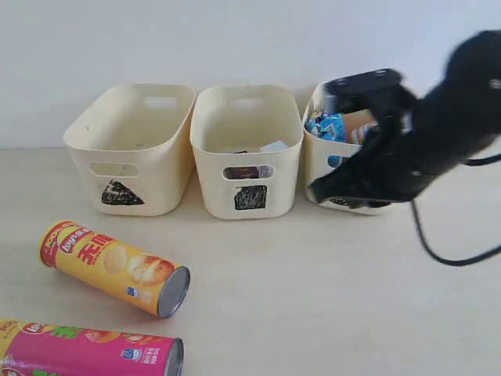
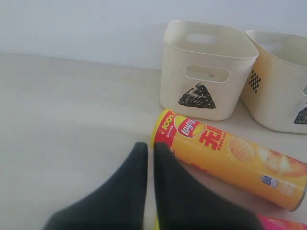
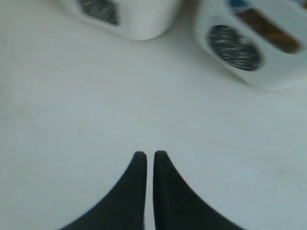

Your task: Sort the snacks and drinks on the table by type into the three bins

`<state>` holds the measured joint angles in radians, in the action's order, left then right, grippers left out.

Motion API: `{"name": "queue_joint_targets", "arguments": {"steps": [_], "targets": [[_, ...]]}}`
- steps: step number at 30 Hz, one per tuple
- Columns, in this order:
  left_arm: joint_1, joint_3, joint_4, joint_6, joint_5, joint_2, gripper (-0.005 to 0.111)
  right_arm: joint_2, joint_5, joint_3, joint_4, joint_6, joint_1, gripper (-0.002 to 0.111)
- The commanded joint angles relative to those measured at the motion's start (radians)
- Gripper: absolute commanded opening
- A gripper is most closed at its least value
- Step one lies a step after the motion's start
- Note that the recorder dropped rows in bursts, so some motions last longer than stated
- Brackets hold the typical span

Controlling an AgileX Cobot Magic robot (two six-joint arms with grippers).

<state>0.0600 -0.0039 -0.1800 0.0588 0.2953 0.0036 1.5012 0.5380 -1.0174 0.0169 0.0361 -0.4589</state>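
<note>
Exterior view: three cream plastic tubs (image 1: 207, 176) stand at 12 o'clock on the pale beige desk (image 1: 313, 298), with a yellow-orange chip tube (image 1: 109, 265) lying at 8 and a magenta chip tube (image 1: 86, 352) at 7. Left wrist view: the left fingers (image 2: 136, 167) are clenched empty near the yellow-orange tube. Right wrist view: the right fingers (image 3: 136, 172) are clenched empty over the desk.

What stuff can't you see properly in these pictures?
Right tub: its drawn mark is mostly hidden in the outside view by the blurry black arm.
Middle tub: its contents are mostly hidden by its own front wall, outside view.
Pink tube: cut off by the bottom edge, outside view.
Bags in the right tub: too blurred to read, right wrist view.
</note>
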Motion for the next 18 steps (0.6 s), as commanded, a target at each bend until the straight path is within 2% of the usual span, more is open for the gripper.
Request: {"name": "queue_joint_targets", "arguments": {"steps": [1, 6, 13, 18], "targets": [[0.001, 0.004, -0.004, 0.002, -0.003, -0.004, 0.004, -0.195, -0.246, 0.228, -0.006, 0.095, 0.200, 0.000], [0.001, 0.004, -0.004, 0.002, -0.003, -0.004, 0.004, -0.395, -0.434, 0.436, -0.006, 0.138, 0.311, 0.000], [0.001, 0.004, -0.004, 0.002, -0.003, -0.004, 0.004, -0.682, -0.602, 0.680, 0.000, 0.152, 0.311, 0.000], [0.001, 0.004, -0.004, 0.002, -0.003, -0.004, 0.004, -0.872, -0.647, 0.788, 0.000, 0.201, 0.309, 0.000]]}}
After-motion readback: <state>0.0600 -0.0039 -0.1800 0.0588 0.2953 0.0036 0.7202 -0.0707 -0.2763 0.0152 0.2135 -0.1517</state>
